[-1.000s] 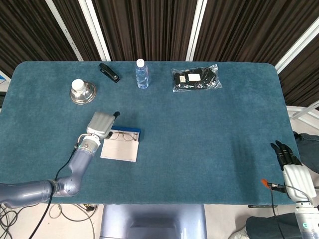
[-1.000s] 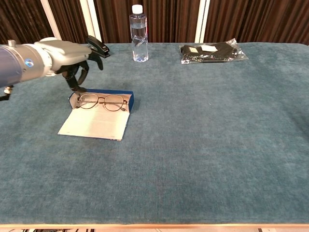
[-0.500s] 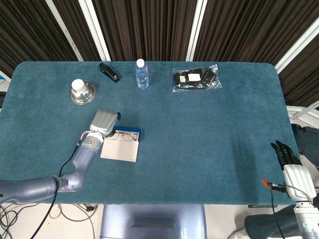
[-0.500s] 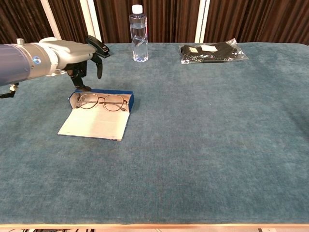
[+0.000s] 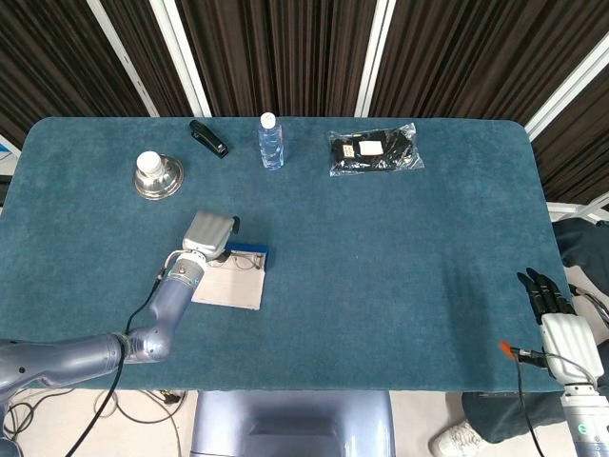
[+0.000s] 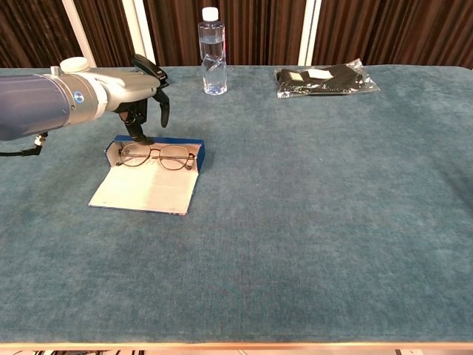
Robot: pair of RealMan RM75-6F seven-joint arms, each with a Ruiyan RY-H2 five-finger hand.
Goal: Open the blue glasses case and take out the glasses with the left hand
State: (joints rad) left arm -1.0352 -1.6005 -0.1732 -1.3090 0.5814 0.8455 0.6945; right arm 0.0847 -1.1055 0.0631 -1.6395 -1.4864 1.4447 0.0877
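glasses [image 6: 156,156] crosswise, lenses up, case [image 6: 151,180] open

Lab/demo setup: teal-cloth table [image 5: 400,248], dark curtains [image 5: 285,48] w/ white poles.

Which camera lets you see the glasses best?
The chest view. There the glasses lie in plain sight in the open blue case, both lenses clear. In the head view they look tiny and thin, with the left hand hovering beside them.
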